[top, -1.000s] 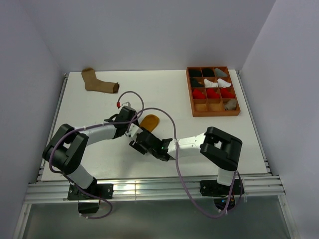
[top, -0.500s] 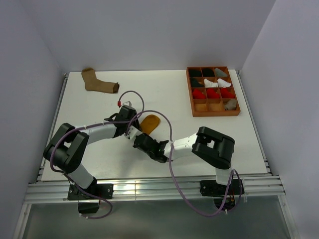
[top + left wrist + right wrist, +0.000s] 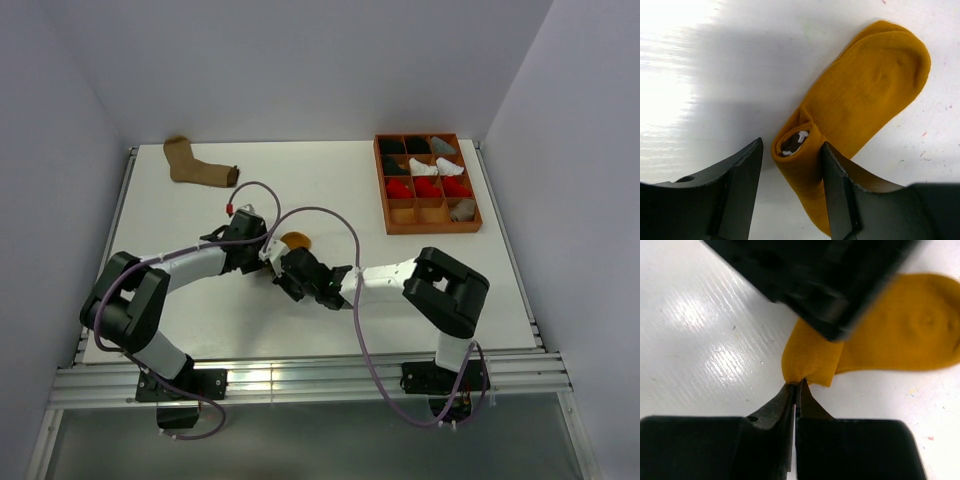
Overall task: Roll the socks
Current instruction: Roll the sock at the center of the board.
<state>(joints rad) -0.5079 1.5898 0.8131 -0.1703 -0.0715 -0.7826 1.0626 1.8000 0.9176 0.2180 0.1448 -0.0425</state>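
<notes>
A mustard yellow sock [image 3: 875,85] lies on the white table, its cuff end wound into a short roll [image 3: 796,150] with dark and white stripes showing at the core. My left gripper [image 3: 791,150] is open and straddles that roll: the right finger touches it, the left finger stands a little off. My right gripper [image 3: 796,383] is shut, its tips pinching a fold of the mustard sock [image 3: 890,335] at the roll's end. From above, both grippers [image 3: 268,250] [image 3: 285,268] meet at the sock [image 3: 296,239]. A brown sock [image 3: 198,166] lies flat at the far left.
A wooden compartment tray [image 3: 386,190] stands at the far right, holding black, white, red and grey sock bundles. Purple cables [image 3: 330,215] arc over both forearms. The table's side rails [image 3: 122,190] border the work area.
The right gripper has shut at the roll's end. The left jaws have widened slightly. From above, less of the mustard sock shows than before.
</notes>
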